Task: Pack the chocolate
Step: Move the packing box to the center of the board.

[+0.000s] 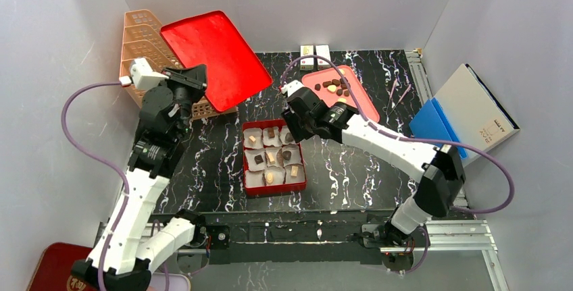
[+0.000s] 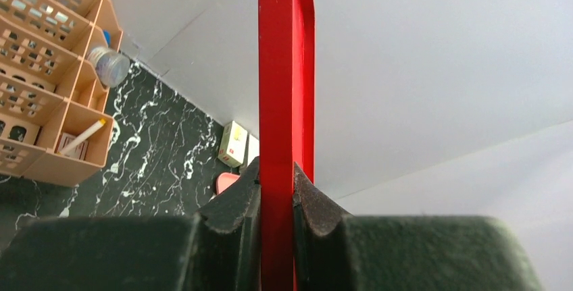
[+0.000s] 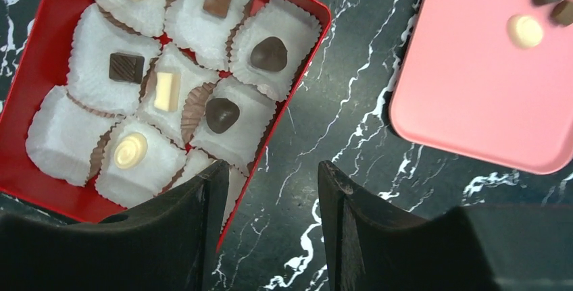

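Note:
A red box (image 1: pixel 249 184) of white paper cups sits mid-table, and several cups hold chocolate (image 3: pixel 221 114), dark or pale. More chocolate pieces (image 1: pixel 336 88) lie on the pink tray (image 1: pixel 361 105) behind it. My right gripper (image 1: pixel 292 117) hovers between box and tray. In the right wrist view it (image 3: pixel 270 169) is open over bare marble, just right of the box's edge (image 3: pixel 317 31), with nothing between its fingers. My left gripper (image 2: pixel 277 176) is shut on the rim of the red lid (image 2: pixel 284 68), which it holds up tilted at the back left (image 1: pixel 213 55).
A peach organizer rack (image 1: pixel 143 40) stands behind the lid at the far left. Two small white cartons (image 1: pixel 315 55) sit by the back wall. Pens (image 1: pixel 399 92) and a blue-and-white folder (image 1: pixel 466 112) lie at the right. White walls enclose the table.

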Robot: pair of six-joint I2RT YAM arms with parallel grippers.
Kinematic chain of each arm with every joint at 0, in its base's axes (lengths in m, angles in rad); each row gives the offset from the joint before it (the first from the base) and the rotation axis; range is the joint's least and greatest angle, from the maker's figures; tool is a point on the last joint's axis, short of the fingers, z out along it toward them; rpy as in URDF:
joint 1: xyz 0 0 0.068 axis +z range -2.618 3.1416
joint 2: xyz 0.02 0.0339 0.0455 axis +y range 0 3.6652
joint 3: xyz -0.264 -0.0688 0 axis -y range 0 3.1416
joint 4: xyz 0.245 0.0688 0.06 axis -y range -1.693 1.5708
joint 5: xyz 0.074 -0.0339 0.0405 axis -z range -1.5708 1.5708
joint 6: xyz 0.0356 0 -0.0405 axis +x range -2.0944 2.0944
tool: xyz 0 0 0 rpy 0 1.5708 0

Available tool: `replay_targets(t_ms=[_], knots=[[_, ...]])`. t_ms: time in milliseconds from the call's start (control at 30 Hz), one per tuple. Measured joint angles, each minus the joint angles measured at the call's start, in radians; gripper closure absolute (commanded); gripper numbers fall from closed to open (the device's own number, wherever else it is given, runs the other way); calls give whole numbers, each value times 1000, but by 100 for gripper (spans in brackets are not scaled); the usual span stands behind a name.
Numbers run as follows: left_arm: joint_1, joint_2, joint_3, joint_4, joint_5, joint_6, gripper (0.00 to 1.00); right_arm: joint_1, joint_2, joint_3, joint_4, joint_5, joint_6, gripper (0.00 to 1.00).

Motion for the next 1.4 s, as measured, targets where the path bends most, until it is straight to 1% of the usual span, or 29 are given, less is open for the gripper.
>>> replay_targets(t_ms=[133, 333, 667, 767, 800, 833, 867, 933, 967, 1033, 1100, 1167, 1400], knots=[[0, -66, -6, 12, -5, 27, 100, -41, 45, -14, 20, -42, 58, 43], [0, -122, -26, 31, -7, 43, 100, -109, 89, -74, 79, -117, 117, 44], [0, -154, -55, 41, -3, 51, 100, -118, 249, -85, 153, -190, 149, 45], [0, -170, -60, 45, 1, 55, 100, -124, 290, -74, 159, -196, 153, 46], [0, -174, -62, 45, 2, 55, 100, -129, 302, -69, 162, -200, 153, 49], [0, -179, -64, 47, 2, 56, 100, -135, 312, -65, 164, -203, 153, 56], [0, -183, -65, 48, 4, 58, 100, -142, 318, -62, 166, -206, 153, 68], [0, -188, -65, 48, 6, 59, 100, -160, 328, -51, 166, -212, 153, 96], [0, -191, -66, 49, 8, 60, 100, -171, 336, -42, 169, -229, 159, 99], [0, -196, -69, 50, 10, 63, 100, -188, 356, -18, 176, -220, 177, 99], [0, -200, -74, 53, 12, 66, 100, -205, 372, 5, 166, -233, 144, 99], [0, -202, -84, 56, 13, 67, 100, -216, 384, 19, 167, -241, 157, 99], [0, -200, -109, 56, 16, 79, 100, -260, 476, 144, 167, -256, 158, 99]])
